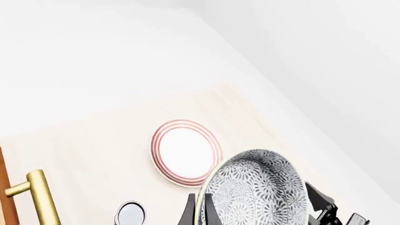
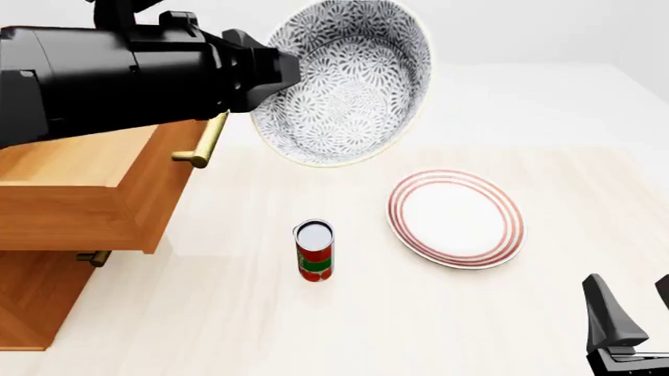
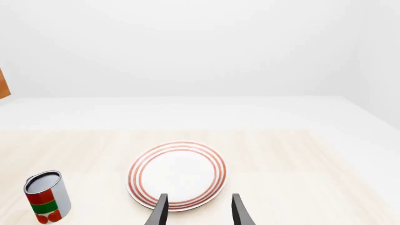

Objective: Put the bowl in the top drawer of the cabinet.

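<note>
- Since the cabinet [image 2: 42, 305] fills the far left of the front view, start there: the top drawer [image 2: 74, 188] stands pulled out over the table, its brass bar handle [image 2: 209, 141] facing right, with a lower drawer's small handle [image 2: 92, 258] beneath. The left arm covers much of the drawer's opening, so I cannot tell how much room is inside.
- Next comes the left gripper [image 1: 198, 211], closed on the rim of the bowl [image 2: 345, 82], one finger inside and one outside the wall as the left wrist view shows it. The bowl hangs tilted in the air, well above the table, just right of the drawer's front and not yet over it.
- As a judgement, a glazed ceramic bowl is stiff, fairly heavy for a rim pinch, slippery and breakable; held by one edge it may swing or slide, so a slow carry and low release seem wise. The rim is the only sensible place to grip.
- Below it on the table [image 2: 262, 329] stands a red and green can [image 2: 315, 251], upright, apart from everything.
- Right of that lies the red-ringed plate [image 2: 456, 218], flat; neither sits between the bowl and the drawer.
- At the far right the right gripper [image 3: 198, 211] hovers low near the plate, fingers parted, holding nothing.
</note>
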You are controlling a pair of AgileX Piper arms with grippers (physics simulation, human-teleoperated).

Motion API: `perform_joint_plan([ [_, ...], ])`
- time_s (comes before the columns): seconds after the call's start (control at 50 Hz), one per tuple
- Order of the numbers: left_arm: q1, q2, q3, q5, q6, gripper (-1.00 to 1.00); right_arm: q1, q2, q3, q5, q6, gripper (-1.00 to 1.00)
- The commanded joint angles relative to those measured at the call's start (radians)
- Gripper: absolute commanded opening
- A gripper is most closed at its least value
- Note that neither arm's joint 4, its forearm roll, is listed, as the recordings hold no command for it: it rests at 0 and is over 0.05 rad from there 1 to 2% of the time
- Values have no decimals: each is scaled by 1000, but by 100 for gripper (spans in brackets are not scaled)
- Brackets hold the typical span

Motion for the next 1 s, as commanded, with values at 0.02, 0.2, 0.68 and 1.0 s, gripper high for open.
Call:
perform_joint_plan([
  [0.02, 43, -25, -20, 19, 17, -100, 0, 0, 0, 0, 0, 100],
  [0.2, 76, -44, -21, 30, 19, -100, 0, 0, 0, 0, 0, 100],
  [0.68, 176, -90, -46, 77, 41, -100, 0, 0, 0, 0, 0, 100],
  [1.0, 264, -128, -56, 110, 46, -100, 0, 0, 0, 0, 0, 100],
])
